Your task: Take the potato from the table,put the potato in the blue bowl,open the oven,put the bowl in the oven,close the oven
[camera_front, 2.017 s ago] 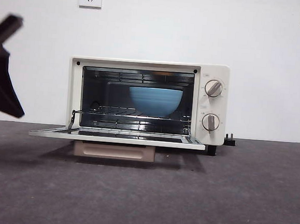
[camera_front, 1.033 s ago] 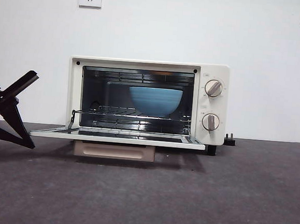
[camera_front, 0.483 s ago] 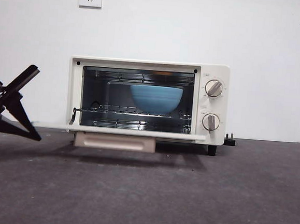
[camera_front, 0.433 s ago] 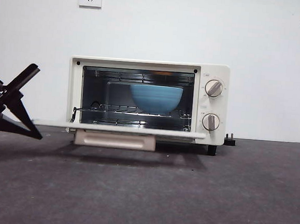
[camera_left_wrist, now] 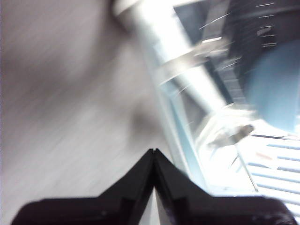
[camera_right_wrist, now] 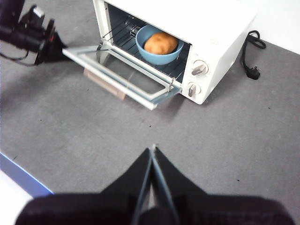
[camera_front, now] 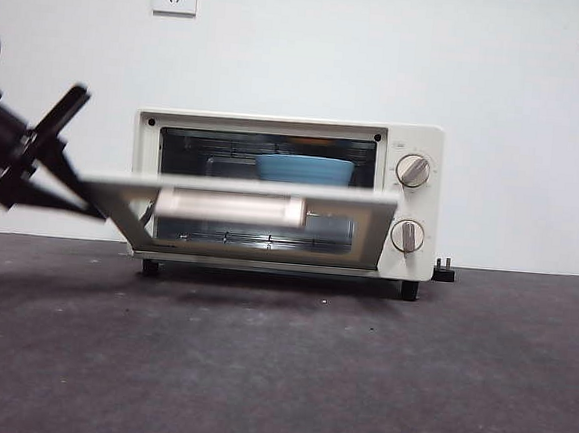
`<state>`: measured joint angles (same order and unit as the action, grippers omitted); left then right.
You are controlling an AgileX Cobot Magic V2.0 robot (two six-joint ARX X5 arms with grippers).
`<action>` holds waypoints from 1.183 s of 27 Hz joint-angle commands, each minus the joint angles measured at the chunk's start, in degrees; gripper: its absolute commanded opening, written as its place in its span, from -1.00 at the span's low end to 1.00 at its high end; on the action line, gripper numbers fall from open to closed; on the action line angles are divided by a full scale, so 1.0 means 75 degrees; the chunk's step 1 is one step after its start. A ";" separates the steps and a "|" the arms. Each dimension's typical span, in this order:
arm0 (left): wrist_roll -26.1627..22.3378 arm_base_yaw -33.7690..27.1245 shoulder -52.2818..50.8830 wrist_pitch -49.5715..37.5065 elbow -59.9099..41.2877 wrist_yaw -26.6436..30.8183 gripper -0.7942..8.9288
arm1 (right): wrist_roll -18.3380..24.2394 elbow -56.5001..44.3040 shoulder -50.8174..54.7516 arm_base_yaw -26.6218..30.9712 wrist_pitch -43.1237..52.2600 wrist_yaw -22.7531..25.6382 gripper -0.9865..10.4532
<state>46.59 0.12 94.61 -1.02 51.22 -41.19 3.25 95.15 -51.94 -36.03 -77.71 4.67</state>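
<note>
Oven (camera_front: pixel 411 201) door (camera_front: pixel 239 218) now half-raised, was flat; our left gripper (camera_right_wrist: pixel 57 43), fingers together, pushes its edge. Blue bowl (camera_right_wrist: pixel 158 46) with potato (camera_right_wrist: pixel 161 43) inside. Right gripper (camera_right_wrist: pixel 153 149) pinched empty, waits.

The oven (camera_front: pixel 401 200) has a smooth cream-white painted casing with a soft sheen. Its door (camera_right_wrist: pixel 123 75) is clear glass in a pale frame, its handle (camera_front: pixel 228 208) matt beige plastic. The rack (camera_right_wrist: pixel 174 70) is thin shiny metal wire. The blue bowl (camera_right_wrist: pixel 158 57) looks matt, the potato (camera_right_wrist: pixel 161 43) smooth. The counter (camera_front: pixel 357 372) is matt, speckled dark grey.
</note>
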 commanded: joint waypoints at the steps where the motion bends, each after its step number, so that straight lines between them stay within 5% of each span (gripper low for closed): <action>1: 0.0023 0.0096 0.0026 0.0038 0.0481 -0.0163 -0.85 | -0.0035 -0.0052 0.0012 -0.0015 -0.0137 0.0000 -0.84; 19: 0.0114 0.0195 0.0026 0.0254 0.2008 0.0510 -0.85 | -0.0154 -0.0052 -0.0006 -0.0015 -0.0134 0.0044 -0.84; 23: 0.0163 0.0195 0.0026 0.0221 0.2221 0.0510 -0.85 | -0.0160 -0.0052 -0.0041 -0.0015 -0.0134 0.0452 -0.84; 32: 0.0096 0.0195 0.0026 0.0221 0.2381 -0.0350 -0.85 | -0.0414 -0.0055 -0.0143 -0.0015 -0.0134 0.0784 -0.84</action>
<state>47.66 1.56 94.61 0.91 69.30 -42.74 1.26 95.15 -52.90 -36.03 -77.71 10.00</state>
